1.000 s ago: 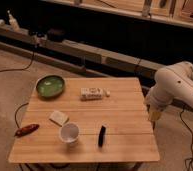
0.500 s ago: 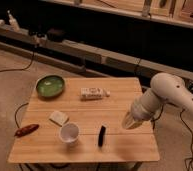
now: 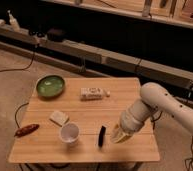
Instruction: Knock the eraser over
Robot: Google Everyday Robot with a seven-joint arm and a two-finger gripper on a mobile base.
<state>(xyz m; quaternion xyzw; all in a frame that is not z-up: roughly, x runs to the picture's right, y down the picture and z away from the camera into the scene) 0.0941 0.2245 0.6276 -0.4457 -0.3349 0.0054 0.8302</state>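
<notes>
The eraser (image 3: 101, 136) is a thin black sliver standing on edge on the wooden table (image 3: 85, 107), near the front, just right of a white cup (image 3: 69, 133). My gripper (image 3: 116, 136) hangs well above the table at the end of the white arm (image 3: 160, 105), which reaches in from the right. It sits just right of the eraser, but well above it.
A green bowl (image 3: 50, 85) stands at the table's back left. A long white printed bottle (image 3: 94, 93) lies at the back middle. A pale beige block (image 3: 59, 118) lies left of the cup. A reddish object (image 3: 26, 130) lies at the left front edge.
The arm has swung left and down from the table's right edge, bringing the gripper closer to the eraser's right side. The eraser still stands on edge.
</notes>
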